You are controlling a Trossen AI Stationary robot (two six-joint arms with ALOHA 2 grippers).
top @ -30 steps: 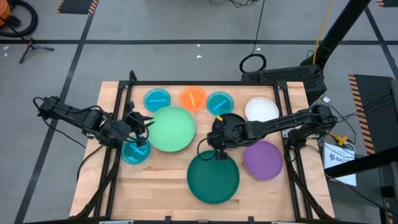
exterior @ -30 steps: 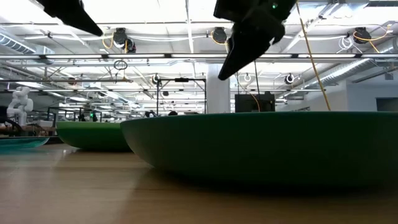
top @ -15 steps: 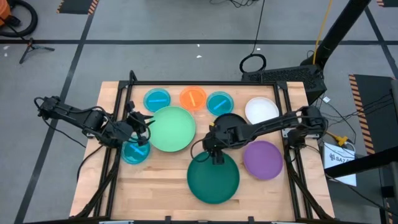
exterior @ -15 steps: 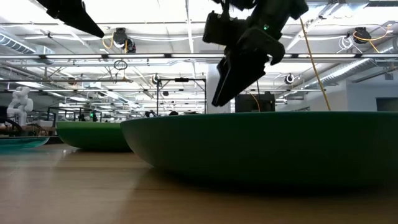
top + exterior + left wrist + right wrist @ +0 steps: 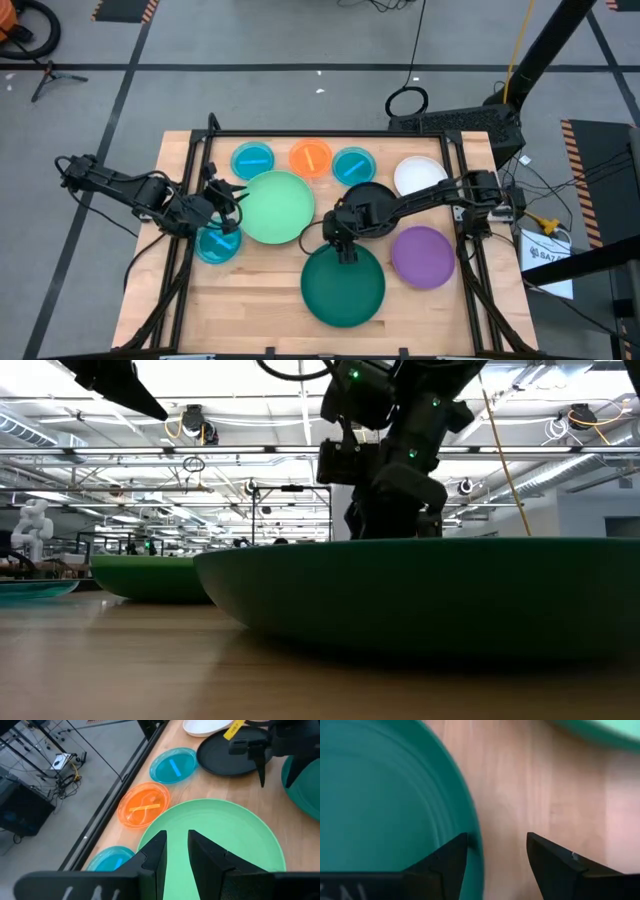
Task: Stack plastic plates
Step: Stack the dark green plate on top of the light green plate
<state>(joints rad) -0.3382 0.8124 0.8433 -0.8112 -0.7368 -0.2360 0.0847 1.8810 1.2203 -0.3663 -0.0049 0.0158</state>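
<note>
Since a second ago the right claw has dropped almost straight down to the far rim of the dark green plate, low in the middle of the high view. Its fingers are spread wide now, one over the plate's inside and one over bare table, with the rim between them and nothing gripped yet.

To do this pinch well, I'd guess it should sink until the inner finger is past the lip, then close gently so the plate doesn't skate away. After that a clean lift over to the light green plate, just up and left, looks like the sensible stack.

Left claw sits at middle left over a blue plate; its fingers are only a little apart, and I can't tell if it's gripping anything.

Farther up: purple plate at right, white plate, then two more blue ones and the orange plate along the top edge.
</note>
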